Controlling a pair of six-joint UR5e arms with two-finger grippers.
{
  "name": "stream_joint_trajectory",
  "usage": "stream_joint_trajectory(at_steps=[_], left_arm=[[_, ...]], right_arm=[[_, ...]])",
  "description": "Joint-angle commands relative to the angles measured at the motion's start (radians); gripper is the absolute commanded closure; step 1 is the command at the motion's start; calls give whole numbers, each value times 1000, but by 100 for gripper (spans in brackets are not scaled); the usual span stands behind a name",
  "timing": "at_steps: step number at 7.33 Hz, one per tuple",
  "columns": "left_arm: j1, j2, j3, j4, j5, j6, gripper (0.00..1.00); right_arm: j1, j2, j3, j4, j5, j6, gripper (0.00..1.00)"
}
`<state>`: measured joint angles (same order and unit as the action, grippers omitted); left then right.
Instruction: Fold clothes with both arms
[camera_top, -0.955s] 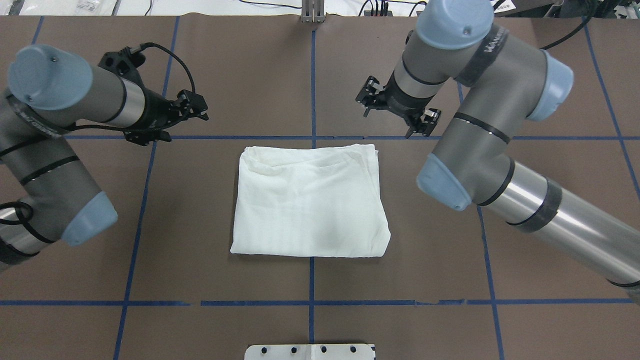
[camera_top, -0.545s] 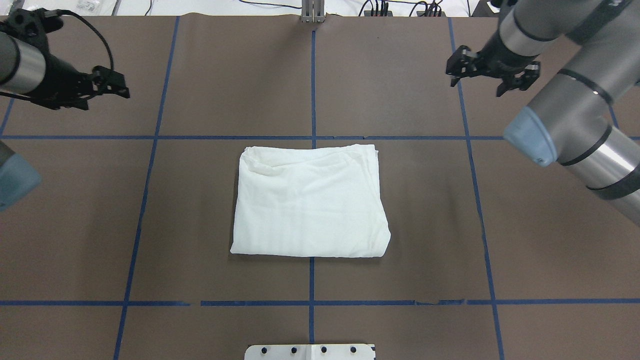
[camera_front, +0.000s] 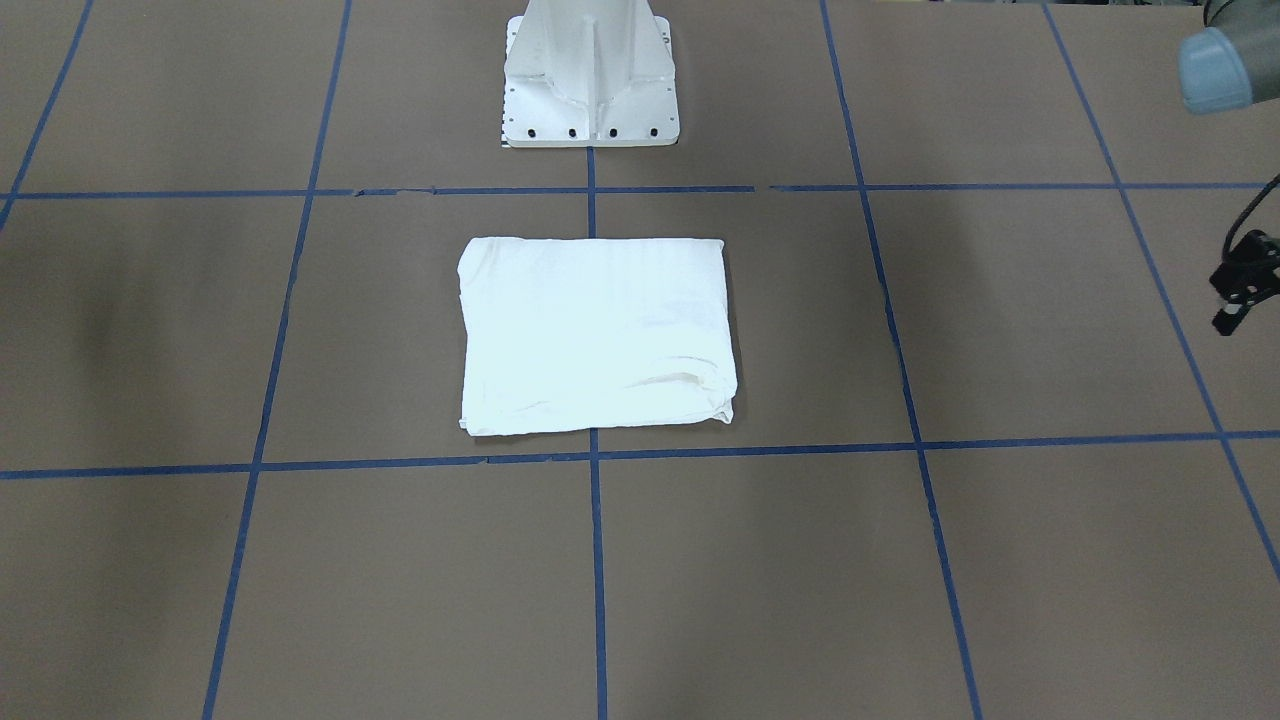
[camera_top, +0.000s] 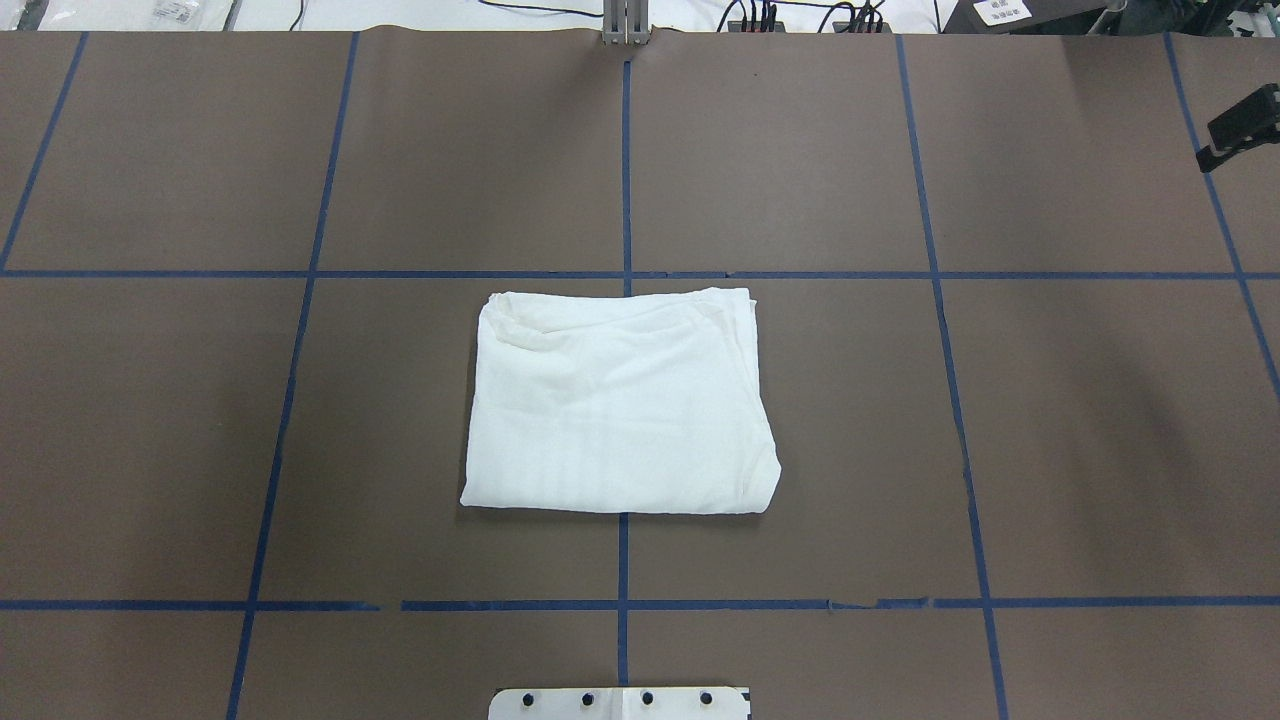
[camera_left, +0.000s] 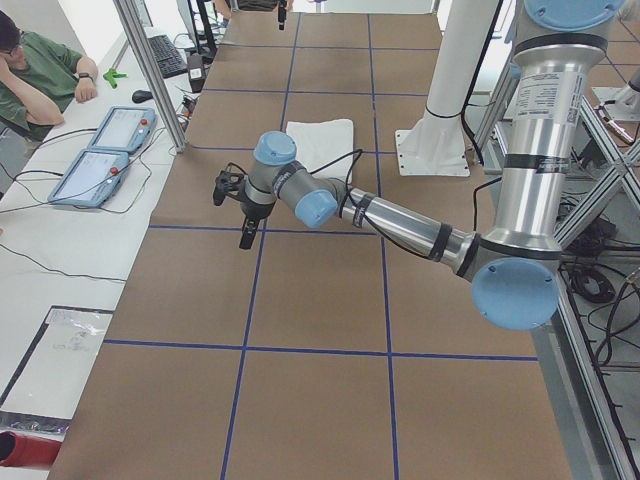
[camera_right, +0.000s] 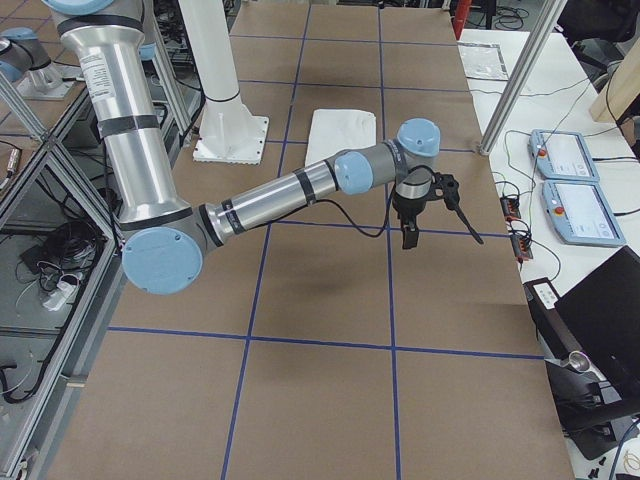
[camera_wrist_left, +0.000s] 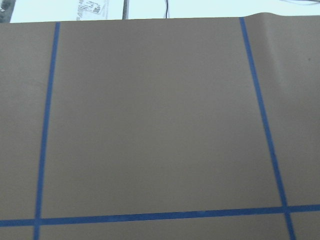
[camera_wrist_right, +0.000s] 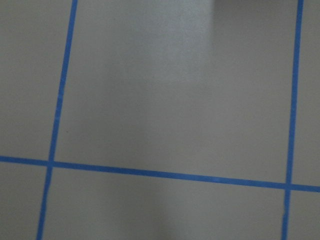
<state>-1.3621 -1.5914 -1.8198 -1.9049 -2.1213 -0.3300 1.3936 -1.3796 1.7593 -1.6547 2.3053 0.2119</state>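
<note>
The clothes are one white shirt (camera_top: 620, 400), folded into a flat rectangle at the middle of the brown table (camera_top: 300, 400), also seen in the front-facing view (camera_front: 595, 335). No printed text shows on it. Both arms are drawn far out to the sides, well away from it. My left gripper (camera_left: 232, 213) hovers over the table's left end with its fingers spread and nothing between them; one finger (camera_front: 1240, 290) peeks in at the front-facing view's right edge. My right gripper (camera_right: 432, 218) hangs open and empty over the right end; one finger (camera_top: 1238, 122) shows overhead. Both wrist views show mostly bare table.
The white pedestal base (camera_front: 590, 80) stands just behind the shirt on the robot's side. Blue tape lines grid the table. Teach pendants (camera_left: 100, 150) lie on a white side table beside a seated person (camera_left: 40, 70), behind a metal post (camera_left: 150, 70). More pendants (camera_right: 580, 200) lie on the operators' bench.
Both arms have swung outward from beside the shirt's far edge to the table's two ends, leaving only a bit of the right gripper in the overhead view. The shirt has not moved.
</note>
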Motion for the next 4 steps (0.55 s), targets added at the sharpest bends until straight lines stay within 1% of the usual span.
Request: stream_joint_trajectory(at_steps=[1,2,3,4], left_arm=[[-142,75,8,66,-38,402,0],[-164,106,29,54,-80,467,0],[-161,110,39,38,-78,467,0],[-163,110,84,17,-75,465,0]], right_arm=[[117,-122,2,-32,23,-317,0],[130,-143,6,-43,20,-324,0],[130,-148,5,-34,14,-322,0],[133,-136,6,-25,11,-331,0]])
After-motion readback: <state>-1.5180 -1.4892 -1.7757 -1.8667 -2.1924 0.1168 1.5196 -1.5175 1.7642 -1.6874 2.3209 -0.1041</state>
